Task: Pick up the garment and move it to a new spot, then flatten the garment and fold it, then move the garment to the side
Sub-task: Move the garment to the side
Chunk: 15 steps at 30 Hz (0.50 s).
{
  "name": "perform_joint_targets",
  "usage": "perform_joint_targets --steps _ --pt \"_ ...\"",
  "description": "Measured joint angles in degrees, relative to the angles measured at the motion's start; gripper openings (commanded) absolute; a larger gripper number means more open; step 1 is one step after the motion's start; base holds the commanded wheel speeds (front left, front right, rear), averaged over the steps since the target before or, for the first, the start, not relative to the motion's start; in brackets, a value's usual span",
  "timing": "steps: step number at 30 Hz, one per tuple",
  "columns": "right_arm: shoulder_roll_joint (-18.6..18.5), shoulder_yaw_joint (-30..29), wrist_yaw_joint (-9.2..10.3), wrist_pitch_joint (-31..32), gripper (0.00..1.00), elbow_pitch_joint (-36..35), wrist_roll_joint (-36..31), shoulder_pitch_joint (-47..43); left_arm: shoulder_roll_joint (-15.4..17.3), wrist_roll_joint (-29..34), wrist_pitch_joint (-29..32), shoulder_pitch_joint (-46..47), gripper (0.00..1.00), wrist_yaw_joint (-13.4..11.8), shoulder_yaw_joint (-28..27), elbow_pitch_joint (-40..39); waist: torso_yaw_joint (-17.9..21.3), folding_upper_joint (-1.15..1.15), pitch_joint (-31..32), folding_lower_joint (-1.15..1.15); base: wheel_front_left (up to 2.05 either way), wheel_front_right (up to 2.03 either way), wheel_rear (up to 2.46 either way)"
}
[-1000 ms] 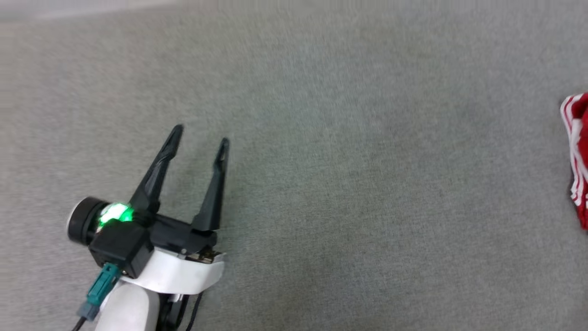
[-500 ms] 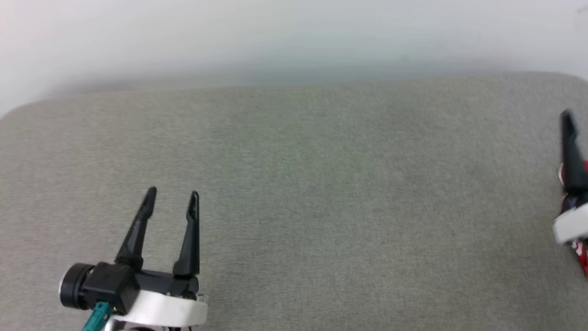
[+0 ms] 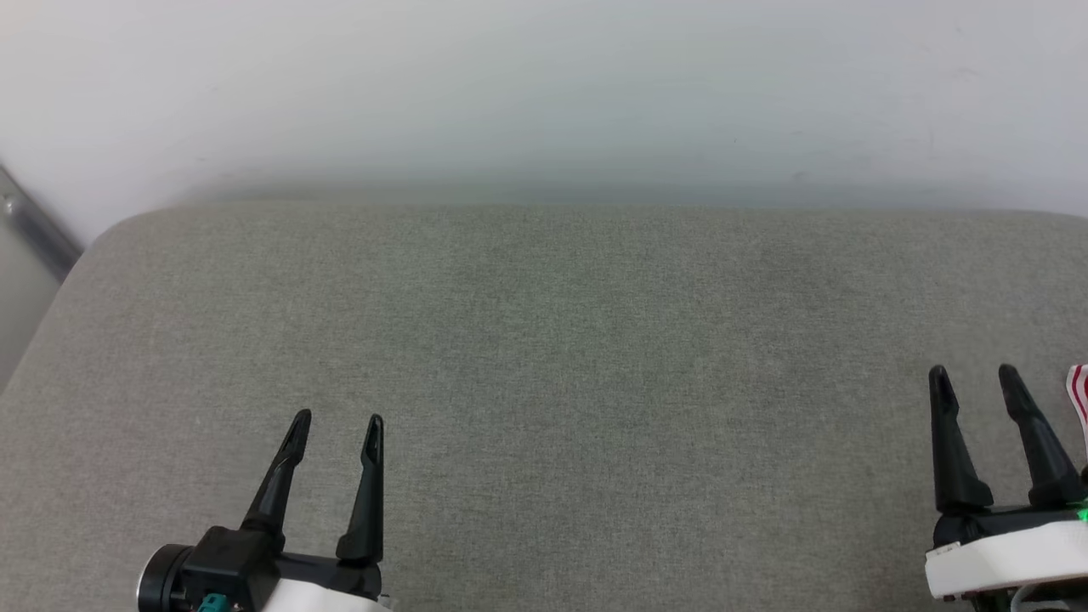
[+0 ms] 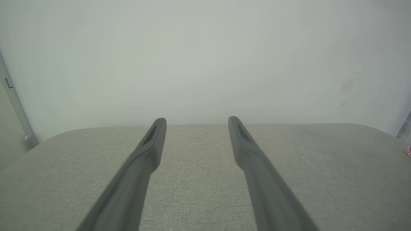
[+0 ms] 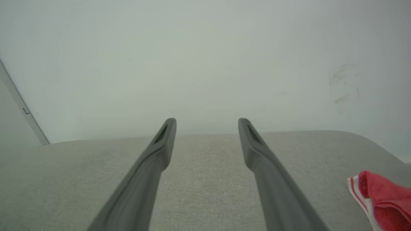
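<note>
1. The cushion [image 3: 595, 382] is a wide grey fabric surface with rounded far corners, spanning the head view.
2. The wall [image 3: 544, 85] is pale and plain, and rises just behind the cushion's far edge.
3. The left gripper [image 3: 338, 419] hangs over the cushion at lower left. Its two dark fingers are spread wide, with only bare fabric showing between them.
4. The right gripper [image 3: 972, 371] is at lower right, also spread wide and gripping nothing.
5. The garment [image 3: 1079, 395] is red with red-and-white stripes. It lies on the cushion just right of the right gripper without touching it, and the frame edge cuts most of it off.
</note>
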<state>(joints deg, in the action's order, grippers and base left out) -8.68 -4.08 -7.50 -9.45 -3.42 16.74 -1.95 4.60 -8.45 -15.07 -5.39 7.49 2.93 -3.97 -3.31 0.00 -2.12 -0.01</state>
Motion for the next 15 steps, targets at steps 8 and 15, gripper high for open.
perform_joint_targets --steps 8,15 --pt "1.1 0.8 0.0 -2.1 1.0 2.5 -0.2 -1.5 -0.2 0.2 0.0 -0.3 1.0 0.0 -0.5 1.4 0.1 0.0 0.4 0.0 0.0 0.0 0.0" --pt "1.5 1.3 0.0 -2.6 1.0 3.0 -0.7 -1.3 -0.6 0.2 0.0 -0.3 1.0 0.0 -0.5 1.5 0.6 0.0 0.0 0.0 0.0 0.0 0.0"
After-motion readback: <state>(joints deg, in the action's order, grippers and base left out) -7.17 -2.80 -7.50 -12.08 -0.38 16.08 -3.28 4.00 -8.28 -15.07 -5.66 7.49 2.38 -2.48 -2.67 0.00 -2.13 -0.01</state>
